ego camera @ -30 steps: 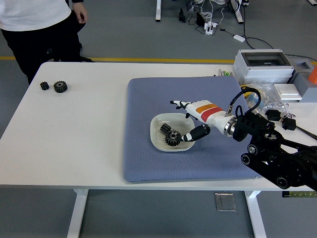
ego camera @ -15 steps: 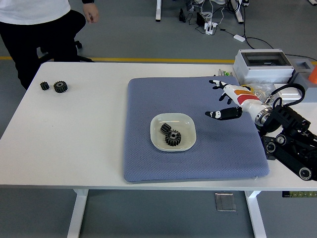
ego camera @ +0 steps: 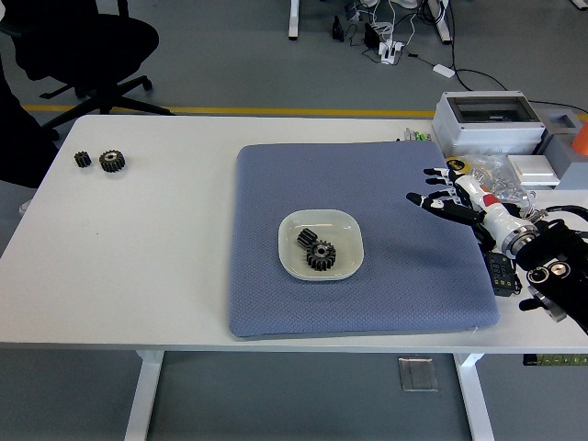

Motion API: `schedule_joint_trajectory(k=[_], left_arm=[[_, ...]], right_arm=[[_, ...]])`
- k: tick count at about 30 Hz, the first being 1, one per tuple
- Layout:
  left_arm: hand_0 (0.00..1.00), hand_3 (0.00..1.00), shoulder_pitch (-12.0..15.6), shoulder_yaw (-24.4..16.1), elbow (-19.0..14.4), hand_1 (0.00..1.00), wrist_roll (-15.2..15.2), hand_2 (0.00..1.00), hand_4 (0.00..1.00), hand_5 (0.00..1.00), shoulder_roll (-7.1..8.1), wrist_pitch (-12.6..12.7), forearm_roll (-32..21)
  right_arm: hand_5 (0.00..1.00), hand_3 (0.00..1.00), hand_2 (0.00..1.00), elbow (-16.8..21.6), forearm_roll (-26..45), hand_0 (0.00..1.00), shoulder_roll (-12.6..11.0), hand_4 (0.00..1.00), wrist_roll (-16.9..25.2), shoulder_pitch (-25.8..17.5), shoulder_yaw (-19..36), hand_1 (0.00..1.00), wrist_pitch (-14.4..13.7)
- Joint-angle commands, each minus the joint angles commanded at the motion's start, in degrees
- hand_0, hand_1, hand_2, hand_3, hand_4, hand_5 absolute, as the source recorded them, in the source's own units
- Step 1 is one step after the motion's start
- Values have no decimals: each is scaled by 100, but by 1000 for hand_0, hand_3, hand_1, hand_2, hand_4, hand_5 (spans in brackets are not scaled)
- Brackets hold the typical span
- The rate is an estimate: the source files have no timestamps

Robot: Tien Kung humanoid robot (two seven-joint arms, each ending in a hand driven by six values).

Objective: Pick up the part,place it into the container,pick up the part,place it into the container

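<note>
Centre of frame: white dish on blue mat, two black gears inside. Larger gear lies flat, bore facing up, teeth all round. Smaller gear touches it at upper left, tipped on its side; axis direction unclear. Upper left of frame: two more black gears and flat on white table, side by side. Right hand at mat's right edge, fingers spread, holding nothing.
</note>
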Motion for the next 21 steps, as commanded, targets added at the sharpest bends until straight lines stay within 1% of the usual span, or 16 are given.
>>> schedule_joint_trajectory(k=[1,3,6,7,9,12,13,16,21], left_arm=[[629,558,0,3,0,620,3,657,646,568,-1,-6,6],[629,558,-2,20,0,620,2,657,646,568,-2,-12,-5],[629,558,-4,18,0,620,-3,657,646,568,0,-13,-16],[629,557,-4,18,0,622,-3,656,645,567,1,-14,-15],[629,557,-9,10,0,622,-1,656,645,567,3,-19,8],[629,557,-7,22,0,622,-3,656,645,567,6,-22,-4],[629,557,-8,26,0,622,-2,656,646,568,9,-25,-4],[629,557,-3,6,0,622,-6,656,646,568,9,-19,1],[629,557,-1,-10,0,624,2,655,645,568,9,-21,30]], right_arm=[[998,889,841,-8,204,790,24,998,0,-40,39,784,75],[998,889,841,-6,444,790,49,998,29,-101,110,784,135],[998,889,841,43,757,790,48,998,91,-180,149,784,353],[998,946,900,53,829,897,44,998,98,-189,148,858,410],[998,946,900,119,1166,897,41,998,186,-262,220,858,637],[998,946,900,204,1428,897,32,998,288,-332,343,858,795],[998,981,939,239,1467,998,21,998,316,-351,372,905,816],[998,981,939,346,1458,998,-26,998,402,-394,430,905,864],[998,992,955,365,1324,998,-50,998,342,-423,474,916,880]])
